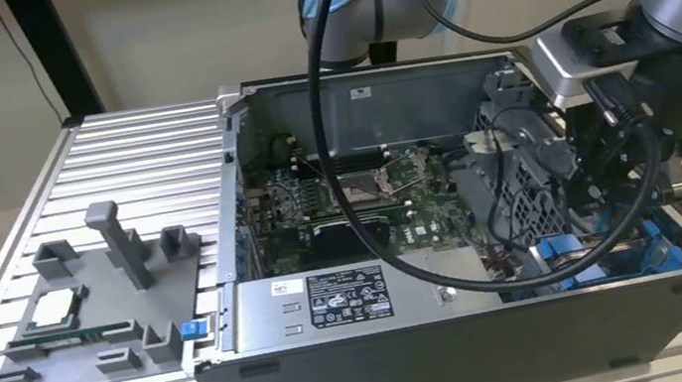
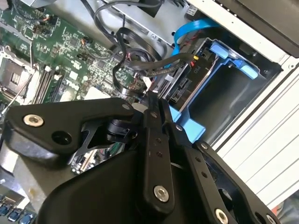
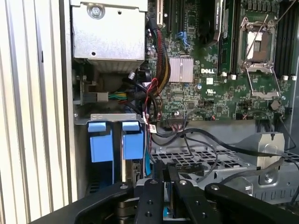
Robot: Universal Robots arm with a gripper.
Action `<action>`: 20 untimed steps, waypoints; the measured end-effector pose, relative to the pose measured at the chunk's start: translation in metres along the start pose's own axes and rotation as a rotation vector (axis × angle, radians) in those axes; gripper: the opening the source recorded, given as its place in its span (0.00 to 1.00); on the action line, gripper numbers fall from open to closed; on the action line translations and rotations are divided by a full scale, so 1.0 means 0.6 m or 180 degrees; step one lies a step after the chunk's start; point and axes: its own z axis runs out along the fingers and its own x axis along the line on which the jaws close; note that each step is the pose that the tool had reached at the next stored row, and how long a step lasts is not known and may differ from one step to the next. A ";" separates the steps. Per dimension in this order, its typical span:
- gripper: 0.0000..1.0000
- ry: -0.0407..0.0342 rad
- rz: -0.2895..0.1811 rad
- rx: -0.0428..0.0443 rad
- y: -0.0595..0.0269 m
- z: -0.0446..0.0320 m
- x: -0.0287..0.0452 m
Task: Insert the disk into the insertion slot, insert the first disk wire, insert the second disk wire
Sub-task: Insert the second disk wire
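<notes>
One disk [image 2: 187,86] apparently seated in insertion slot [image 2: 219,100], mostly hidden.

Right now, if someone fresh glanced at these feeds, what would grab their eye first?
Probably the open computer case on the slatted table, its green motherboard bared in the middle. Next, the gripper, reaching down into the corner at the exterior view's right, where bright blue plastic clips mark the drive bay. A tangle of black cables lies just beside it.
</notes>
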 end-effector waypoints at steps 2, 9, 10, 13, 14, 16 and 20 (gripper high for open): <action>0.00 0.0000 -0.0001 0.0000 0.000 0.000 0.000; 0.00 0.0065 -0.0005 0.0001 0.000 -0.001 0.009; 0.00 0.0077 -0.0005 0.0001 0.000 -0.002 0.012; 0.00 0.0121 -0.0008 0.0001 -0.001 -0.003 0.019; 0.00 0.0135 -0.0008 0.0002 -0.001 -0.003 0.021; 0.00 0.0162 -0.0009 0.0002 -0.001 -0.004 0.026; 0.00 0.0186 -0.0011 0.0003 -0.001 -0.004 0.031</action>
